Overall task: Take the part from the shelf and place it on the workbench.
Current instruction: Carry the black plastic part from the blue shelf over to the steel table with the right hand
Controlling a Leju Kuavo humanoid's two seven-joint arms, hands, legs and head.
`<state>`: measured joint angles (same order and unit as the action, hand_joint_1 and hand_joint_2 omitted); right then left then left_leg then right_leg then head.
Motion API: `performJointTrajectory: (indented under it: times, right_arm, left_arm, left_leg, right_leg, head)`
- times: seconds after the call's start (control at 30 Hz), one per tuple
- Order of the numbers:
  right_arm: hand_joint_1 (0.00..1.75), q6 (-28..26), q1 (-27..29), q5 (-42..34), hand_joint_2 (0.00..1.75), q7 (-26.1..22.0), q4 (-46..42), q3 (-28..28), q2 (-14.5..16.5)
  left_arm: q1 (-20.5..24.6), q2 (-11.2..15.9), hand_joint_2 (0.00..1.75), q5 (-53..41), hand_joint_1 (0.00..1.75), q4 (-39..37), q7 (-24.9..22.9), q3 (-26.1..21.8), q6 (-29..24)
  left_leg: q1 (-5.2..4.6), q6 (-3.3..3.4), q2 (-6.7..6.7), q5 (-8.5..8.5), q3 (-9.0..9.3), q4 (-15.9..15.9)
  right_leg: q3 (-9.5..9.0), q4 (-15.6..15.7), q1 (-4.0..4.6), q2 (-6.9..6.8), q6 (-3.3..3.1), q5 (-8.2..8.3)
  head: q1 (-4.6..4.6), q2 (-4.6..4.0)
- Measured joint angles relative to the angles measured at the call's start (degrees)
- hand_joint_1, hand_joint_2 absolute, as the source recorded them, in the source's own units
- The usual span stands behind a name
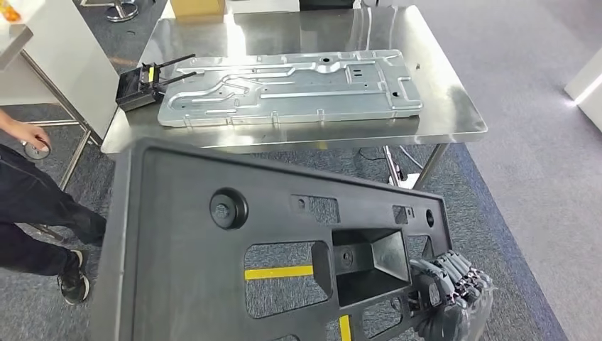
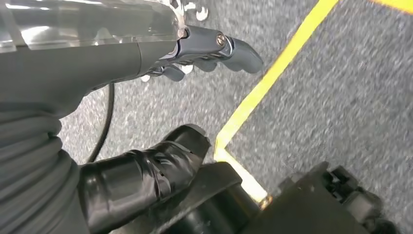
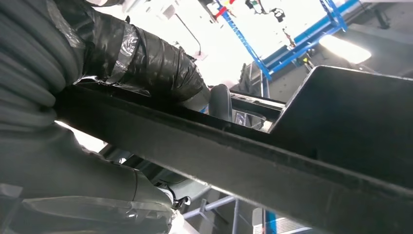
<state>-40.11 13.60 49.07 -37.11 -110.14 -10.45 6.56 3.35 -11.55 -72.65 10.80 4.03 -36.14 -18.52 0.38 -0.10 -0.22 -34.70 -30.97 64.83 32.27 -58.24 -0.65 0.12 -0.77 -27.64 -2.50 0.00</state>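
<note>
Big black plastic panel (image 1: pixel 213 263) is right up in my view, tilted, with cutouts that show the grey carpet (image 1: pixel 525 177) and yellow floor tape (image 1: pixel 278 272) through them. My right hand (image 1: pixel 454 295) has hold of it at its lower right edge, fingers wrapped over the rim; from the wrist view the thumb (image 3: pixel 160 68) sits on one face with the panel's edge running across. My left hand (image 2: pixel 195 97) hangs over the carpet with nothing in it, fingers apart. Steel tabletop (image 1: pixel 454 106) is ahead, well apart from the panel, carrying a stamped metal plate (image 1: pixel 291 89) and a small black box (image 1: pixel 138 89) beside it. Someone's leg (image 1: pixel 35 206) is at the left.
</note>
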Motion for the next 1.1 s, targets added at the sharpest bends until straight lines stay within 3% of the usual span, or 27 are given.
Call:
performJointTrajectory:
  times: [0.07,0.1,0.13,0.23,0.27,0.3,0.4,0.47,0.5,0.57,0.6,0.63,0.67,0.73,0.77,0.8,0.87,0.97,1.0,1.1]
  right_arm:
    - [1.75,0.0,-0.33,-0.19,1.75,0.0,-0.02,-0.14,-0.29]
    - [1.75,0.0,-0.39,-0.24,1.75,0.0,-0.02,-0.21,-0.44]
    - [1.75,0.01,-0.43,-0.27,1.75,0.0,-0.02,-0.28,-0.57]
    - [1.75,0.02,-0.58,-0.31,1.75,0.0,-0.01,-0.41,-0.8]
    - [1.75,0.02,-0.67,-0.3,1.75,0.0,-0.01,-0.41,-0.86]
    - [1.75,0.02,-0.75,-0.3,1.75,0.0,-0.01,-0.42,-0.91]
    - [1.75,0.02,-0.99,-0.38,1.75,0.0,-0.07,-0.39,-1.23]
    - [1.75,0.01,-1.2,-0.51,1.75,0.0,-0.24,-0.37,-1.51]
    - [1.75,0.0,-1.27,-0.59,1.75,0.0,-0.32,-0.35,-1.67]
    - [1.75,0.0,-1.33,-0.7,1.75,0.0,-0.34,-0.33,-1.97]
    - [1.75,0.0,-1.32,-0.73,1.75,0.0,-0.33,-0.33,-2.13]
    - [1.75,0.0,-1.31,-0.73,1.75,0.0,-0.32,-0.32,-2.25]
    - [1.75,0.0,-1.31,-0.74,1.75,0.0,-0.32,-0.32,-2.36]
    - [1.75,0.0,-1.31,-0.84,1.75,0.0,-0.36,-0.26,-2.56]
    - [1.75,0.0,-1.29,-0.96,1.75,0.0,-0.41,-0.16,-2.67]
    - [1.75,0.01,-1.25,-1.1,1.75,0.0,-0.5,-0.01,-2.79]
    - [1.75,0.01,-1.09,-1.26,1.75,0.0,-0.7,0.36,-2.97]
    - [1.75,0.01,-1.17,-0.52,1.75,0.0,-0.78,0.58,-2.99]
    - [1.75,0.01,-1.43,0.04,1.75,0.0,-0.71,0.56,-2.88]
    - [1.75,0.02,-2.14,1.53,1.75,0.0,-0.44,0.5,-2.38]
  left_arm:
    - [-0.02,-0.11,1.75,-0.27,0.0,0.0,-0.59,0.03,-0.16]
    - [-0.06,-0.12,1.75,-0.33,0.0,0.0,-0.59,0.03,-0.14]
    - [-0.14,-0.12,1.75,-0.31,0.0,0.0,-0.3,0.03,-0.01]
    - [-0.37,-0.06,1.75,0.05,0.0,0.0,1.43,0.02,0.76]
    - [-0.38,-0.05,1.75,0.13,0.0,0.0,1.74,0.02,0.9]
    - [-0.37,-0.05,1.75,0.14,0.0,0.0,1.78,0.01,0.91]
    - [-0.31,-0.13,1.75,0.07,0.0,0.0,0.73,0.0,0.24]
    - [-0.32,-0.25,1.75,-0.06,0.0,0.0,-0.27,-0.01,-0.35]
    - [-0.31,-0.33,1.75,-0.11,0.0,0.0,-0.57,-0.01,-0.52]
    - [-0.25,-0.4,1.75,-0.19,0.0,0.0,-0.84,-0.01,-0.64]
    - [-0.27,-0.41,1.75,-0.25,0.0,0.0,-0.98,-0.01,-0.69]
    - [-0.3,-0.42,1.75,-0.31,0.0,0.0,-1.21,-0.01,-0.78]
    - [-0.34,-0.43,1.75,-0.4,0.0,0.0,-1.53,-0.01,-0.93]
    - [-0.39,-0.52,1.75,-0.57,0.0,0.0,-2.49,-0.01,-1.39]
    - [-0.34,-0.58,1.75,-0.66,0.0,0.0,-3.04,-0.01,-1.67]
    - [-0.29,-0.64,1.75,-0.71,0.0,0.0,-3.36,-0.01,-1.85]
    - [-0.18,-0.7,1.75,-0.46,0.0,0.0,-2.35,-0.02,-1.53]
    - [0.04,-0.1,1.75,0.69,0.0,0.0,3.27,-0.24,3.53]
    - [0.15,0.5,1.75,1.0,0.0,0.01,5.11,-0.38,6.54]
    - [0.47,2.27,1.75,1.44,0.0,0.13,7.61,-0.89,10.66]
  left_leg:
    - [0.02,-0.26,0.0,-2.43,-4.97,7.97]
    - [0.02,-0.27,0.0,-2.09,-6.73,9.95]
    - [0.02,-0.19,0.0,-0.46,-7.45,9.7]
    - [-0.28,0.72,-0.01,7.66,-4.96,-0.19]
    - [-0.47,1.12,0.0,8.89,-3.97,-2.99]
    - [-0.67,1.42,0.0,9.08,-3.48,-4.39]
    - [-0.62,2.09,-0.05,8.37,-2.79,-5.59]
    - [-0.21,2.68,-0.04,8.21,-1.81,-6.55]
    - [-0.08,2.94,-0.01,8.05,-1.31,-6.85]
    - [-0.04,3.24,0.02,7.47,-0.59,-6.99]
    - [-0.03,3.23,0.0,7.1,-0.18,-6.98]
    - [0.01,3.14,-0.03,6.68,0.32,-6.96]
    - [0.07,2.99,-0.08,6.2,0.97,-6.93]
    - [0.22,2.53,-0.14,5.11,2.31,-6.87]
    - [0.18,2.19,-0.18,4.56,2.76,-6.76]
    - [0.11,1.85,-0.19,4.15,2.98,-6.74]
    - [-0.05,1.19,-0.16,3.69,3.16,-6.94]
    - [0.11,0.23,-0.03,2.45,3.0,-5.57]
    - [0.17,-0.05,-0.03,1.24,1.83,-3.04]
    - [0.21,-0.4,0.02,-2.44,-4.89,8.51]
  right_leg:
    - [-0.68,0.01,0.11,-0.13,-0.36,-0.68]
    - [-1.15,-0.01,0.18,-0.09,-0.4,-1.07]
    - [-1.74,-0.01,0.24,0.0,-0.41,-1.51]
    - [-3.63,0.02,0.44,0.18,-0.14,-3.09]
    - [-3.88,-0.02,0.49,0.2,0.1,-3.49]
    - [-3.86,-0.04,0.49,0.2,0.35,-3.74]
    - [-4.11,0.26,0.46,0.15,1.2,-4.18]
    - [-3.42,-1.88,0.5,0.09,1.79,-5.41]
    - [-1.92,-4.78,0.39,0.07,2.03,-6.6]
    - [2.93,-12.54,0.09,0.07,2.44,-9.01]
    - [5.17,-15.34,-0.1,0.05,2.64,-9.15]
    - [6.51,-16.19,-0.28,0.04,2.8,-8.14]
    - [6.71,-14.76,-0.44,0.03,2.92,-5.89]
    - [4.71,-7.87,-0.67,-0.06,3.0,-0.41]
    - [3.5,-4.73,-0.57,-0.1,2.89,1.13]
    - [2.7,-2.85,-0.45,-0.13,2.58,1.58]
    - [2.22,-1.92,-0.13,-0.02,1.74,0.74]
    - [1.52,-1.32,-0.31,0.08,0.47,0.23]
    - [1.13,-1.11,-0.39,0.01,0.08,0.06]
    - [0.06,-1.0,-0.15,-0.17,-0.58,-0.83]
  head:
    - [0.01,0.0]
    - [0.01,0.0]
    - [0.01,0.0]
    - [-0.05,0.0]
    - [-0.04,0.0]
    - [-0.07,0.0]
    - [-0.05,0.0]
    - [-0.12,0.0]
    - [-0.16,0.0]
    - [-0.19,0.0]
    - [-0.2,0.0]
    - [-0.19,0.0]
    - [-0.2,0.0]
    - [-0.2,0.0]
    - [-0.24,0.0]
    - [-0.25,0.0]
    - [-0.27,0.0]
    - [-0.24,0.0]
    - [-0.24,0.0]
    - [-0.24,0.0]
